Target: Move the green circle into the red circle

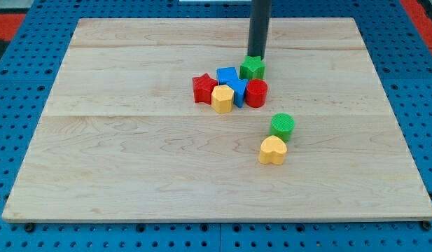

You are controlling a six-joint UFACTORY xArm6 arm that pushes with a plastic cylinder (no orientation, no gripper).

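Note:
The green circle (282,126) lies right of the board's middle, touching a yellow heart (273,150) just below it. The red circle (256,93) sits at the right end of a cluster near the board's upper middle, apart from the green circle, up and to its left. My tip (255,55) stands at the top of the cluster, right behind a green star (252,68), touching or nearly touching it. The rod rises straight up out of the view's top.
The cluster also holds a red star (204,89), a yellow block (223,99) and two blue blocks (227,75) (239,89). All lie on a wooden board (131,154) over a blue pegboard (12,84).

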